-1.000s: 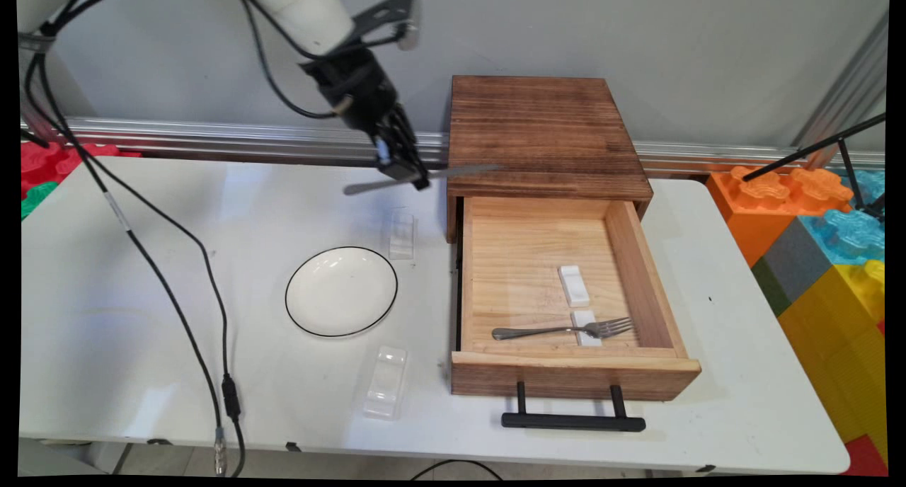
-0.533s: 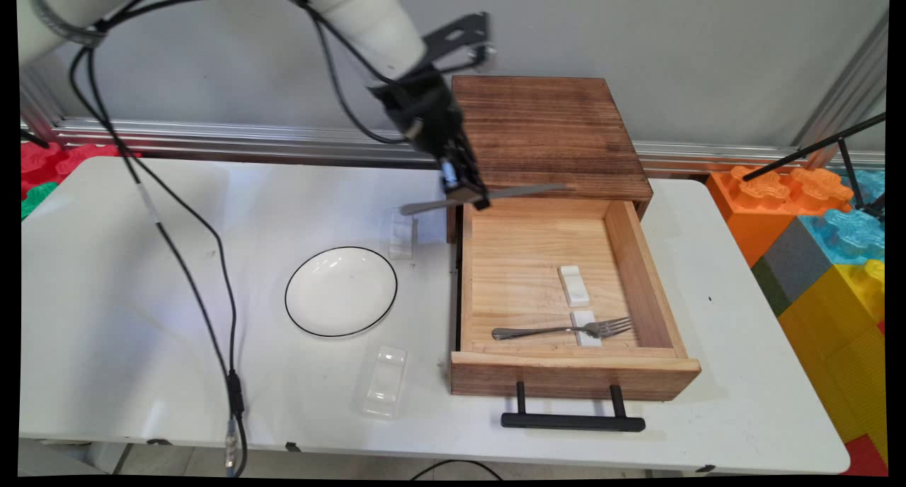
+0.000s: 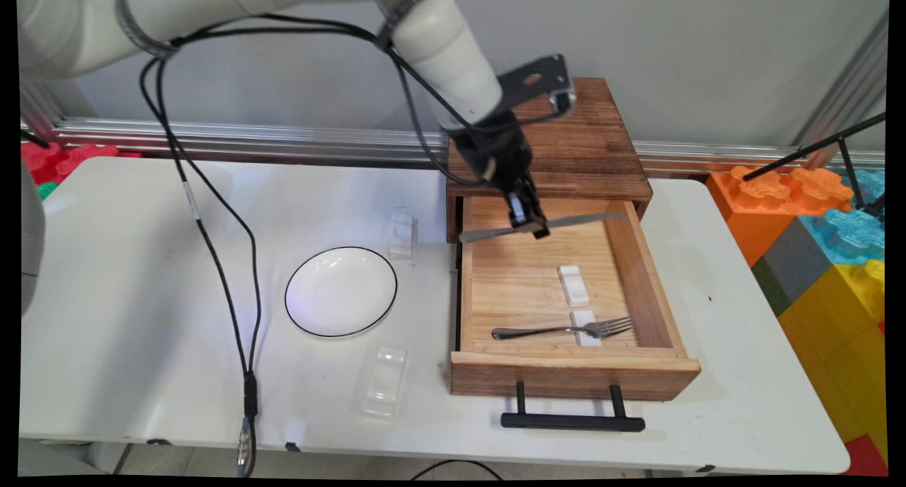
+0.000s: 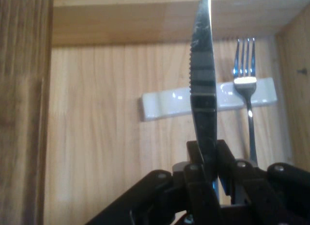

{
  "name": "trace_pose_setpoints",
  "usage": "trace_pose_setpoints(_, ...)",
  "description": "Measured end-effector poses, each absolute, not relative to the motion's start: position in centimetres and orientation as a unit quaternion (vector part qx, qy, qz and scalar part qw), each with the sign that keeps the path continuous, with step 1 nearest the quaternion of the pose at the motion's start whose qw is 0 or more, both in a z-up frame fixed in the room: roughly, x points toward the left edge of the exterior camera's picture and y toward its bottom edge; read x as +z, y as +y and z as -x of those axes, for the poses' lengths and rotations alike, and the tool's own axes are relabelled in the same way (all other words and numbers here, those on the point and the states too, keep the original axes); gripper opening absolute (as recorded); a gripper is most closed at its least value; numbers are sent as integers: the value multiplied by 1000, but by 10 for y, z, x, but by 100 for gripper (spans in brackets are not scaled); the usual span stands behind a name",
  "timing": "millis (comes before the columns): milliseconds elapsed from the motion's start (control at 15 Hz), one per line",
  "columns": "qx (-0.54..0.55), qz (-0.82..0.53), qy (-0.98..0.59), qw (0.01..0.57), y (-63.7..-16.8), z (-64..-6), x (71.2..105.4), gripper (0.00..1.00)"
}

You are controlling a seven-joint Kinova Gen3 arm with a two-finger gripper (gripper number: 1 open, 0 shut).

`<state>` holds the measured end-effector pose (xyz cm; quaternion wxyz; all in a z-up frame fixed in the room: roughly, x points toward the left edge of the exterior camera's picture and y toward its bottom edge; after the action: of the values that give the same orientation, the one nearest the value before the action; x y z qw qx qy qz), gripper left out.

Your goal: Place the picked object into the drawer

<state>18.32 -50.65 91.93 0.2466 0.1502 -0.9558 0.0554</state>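
Gripper (image 3: 532, 225) pinching a table knife (image 3: 543, 226) at mid-length, above the open wooden drawer's (image 3: 640, 274) rear. Long axis roughly level across the drawer, blade toward the right wall. Below: fork (image 3: 563, 329) across a white cutlery rest (image 3: 586, 328).

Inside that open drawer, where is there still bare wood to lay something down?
The drawer has bare wood along its left side and back, beside the upper white rest. The front right is crowded: a fork lies across the lower white rest. The gripper holds a knife above the back.
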Motion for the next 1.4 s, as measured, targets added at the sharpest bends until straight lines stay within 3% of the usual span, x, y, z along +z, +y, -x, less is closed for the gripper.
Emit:
trace_pose_setpoints(1000,49,-172,-949,260,-535,-140,817,0)
trace_pose_setpoints(1400,49,-173,-949,259,-541,-140,793,0)
